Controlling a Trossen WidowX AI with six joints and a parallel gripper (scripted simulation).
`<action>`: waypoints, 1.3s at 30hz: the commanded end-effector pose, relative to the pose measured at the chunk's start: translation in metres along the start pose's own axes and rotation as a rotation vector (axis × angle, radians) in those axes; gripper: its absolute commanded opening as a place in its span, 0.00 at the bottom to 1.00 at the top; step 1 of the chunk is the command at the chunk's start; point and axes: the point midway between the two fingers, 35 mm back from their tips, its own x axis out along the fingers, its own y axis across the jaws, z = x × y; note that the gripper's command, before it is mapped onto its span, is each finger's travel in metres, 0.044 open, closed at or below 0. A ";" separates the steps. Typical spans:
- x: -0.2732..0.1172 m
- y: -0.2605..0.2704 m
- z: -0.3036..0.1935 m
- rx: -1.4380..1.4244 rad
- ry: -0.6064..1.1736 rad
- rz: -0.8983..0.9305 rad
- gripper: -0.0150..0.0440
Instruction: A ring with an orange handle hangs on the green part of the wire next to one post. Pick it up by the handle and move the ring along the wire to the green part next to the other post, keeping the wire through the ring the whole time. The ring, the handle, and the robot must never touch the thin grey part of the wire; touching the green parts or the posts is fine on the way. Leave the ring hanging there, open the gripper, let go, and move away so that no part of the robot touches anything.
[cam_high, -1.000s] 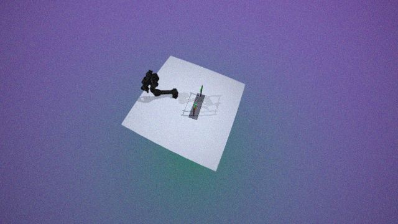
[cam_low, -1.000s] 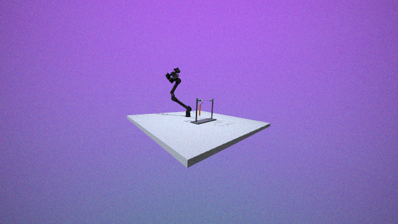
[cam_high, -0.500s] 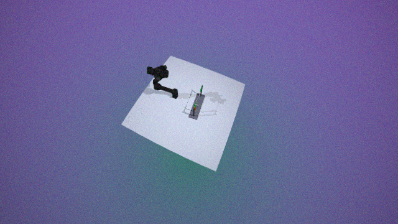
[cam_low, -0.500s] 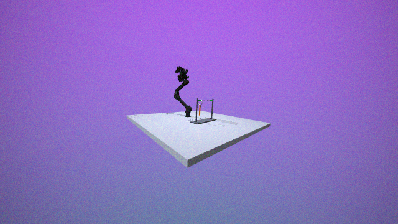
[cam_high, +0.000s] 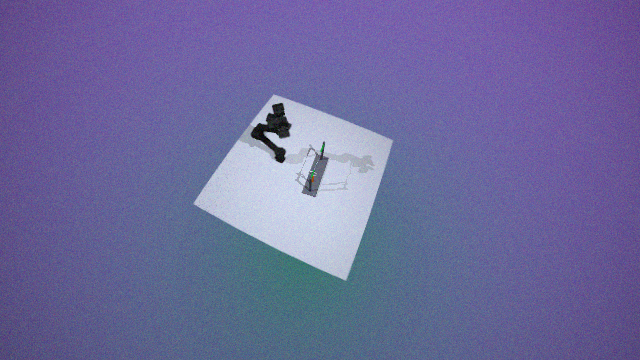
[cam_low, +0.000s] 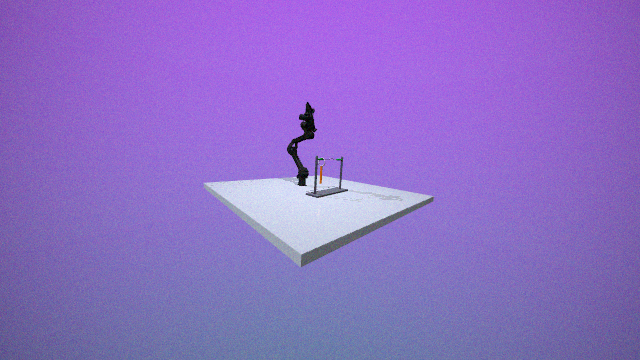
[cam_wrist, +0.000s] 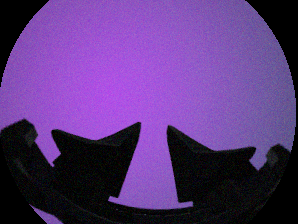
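Exterior: pale slab, purple-blue surroundings; hand partly open, nothing gripped.

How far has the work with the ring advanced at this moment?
Done: nothing visible; the ring hangs by the near post. In hand: nothing; the gripper is partly open, high above the wire. Left: grasping the orange handle, the whole transfer, release and retreat.

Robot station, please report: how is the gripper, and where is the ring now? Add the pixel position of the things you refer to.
Gripper (cam_high: 278, 108) (cam_low: 308, 104) (cam_wrist: 153, 127) partly open, empty, raised above the wire. Ring (cam_low: 321, 162) hanging near one post, orange handle (cam_low: 321, 175) down. Nothing seen blocking the handle.
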 end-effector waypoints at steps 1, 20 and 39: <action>-0.009 -0.036 -0.039 -0.270 0.122 0.037 0.53; -0.089 -0.269 -0.070 -1.202 0.733 0.069 0.53; -0.265 -0.414 0.000 -1.291 1.303 0.007 0.53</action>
